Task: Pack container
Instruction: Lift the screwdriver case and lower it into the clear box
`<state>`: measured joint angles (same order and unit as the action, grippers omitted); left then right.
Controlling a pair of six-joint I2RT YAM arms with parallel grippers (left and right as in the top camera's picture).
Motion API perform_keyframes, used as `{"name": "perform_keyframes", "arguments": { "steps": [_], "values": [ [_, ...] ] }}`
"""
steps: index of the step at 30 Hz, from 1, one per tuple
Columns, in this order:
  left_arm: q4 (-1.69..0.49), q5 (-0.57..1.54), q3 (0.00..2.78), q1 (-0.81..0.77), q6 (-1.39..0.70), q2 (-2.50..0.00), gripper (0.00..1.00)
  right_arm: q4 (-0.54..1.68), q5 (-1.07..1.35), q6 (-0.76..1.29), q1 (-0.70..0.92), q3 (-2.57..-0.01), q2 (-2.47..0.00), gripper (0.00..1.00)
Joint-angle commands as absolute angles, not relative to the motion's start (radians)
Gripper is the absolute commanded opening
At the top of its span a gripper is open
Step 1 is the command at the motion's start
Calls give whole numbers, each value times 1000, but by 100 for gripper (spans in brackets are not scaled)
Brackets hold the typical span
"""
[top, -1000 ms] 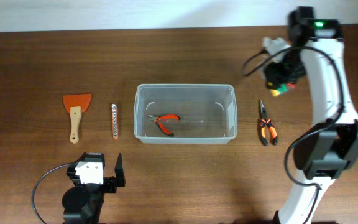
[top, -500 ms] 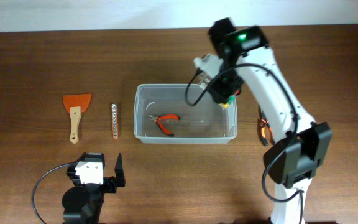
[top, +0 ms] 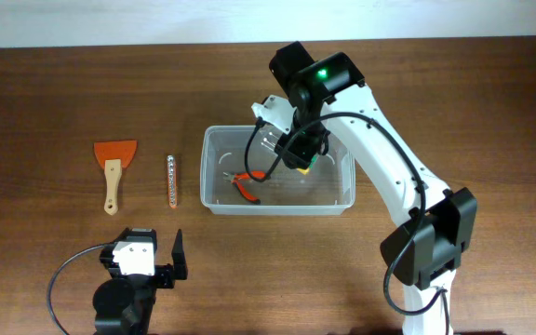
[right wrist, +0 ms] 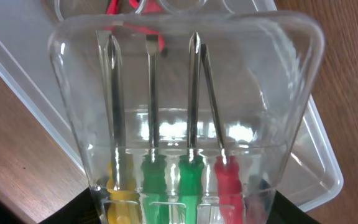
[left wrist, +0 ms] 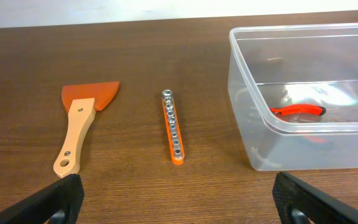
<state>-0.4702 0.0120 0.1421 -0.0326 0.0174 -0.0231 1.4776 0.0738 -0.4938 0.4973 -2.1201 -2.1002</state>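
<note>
- The clear container (top: 214,203) sits mid-table, with red pliers (top: 247,183) lying inside towards its left end.
- The right gripper (top: 298,154) hangs over the container's middle, clamped on a clear screwdriver case (right wrist: 179,93).
- The left gripper (left wrist: 179,198) sits near the table's front edge, jaws spread wide, holding nothing.
- A scraper (top: 114,167) and a bit strip (top: 171,180) lie left of the container.
</note>
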Motion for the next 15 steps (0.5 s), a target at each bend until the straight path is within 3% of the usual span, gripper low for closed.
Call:
{"name": "perform_keyframes", "arguments": {
  "steps": [1, 15],
  "values": [
    [-467, 23, 135, -38, 15, -17, 99, 1470, 105, -493, 500, -2145, -2121, 57],
    [-467, 23, 135, -38, 15, -17, 99, 1458, 133, -492, 498, -2141, -2229, 58]
  ]
}}
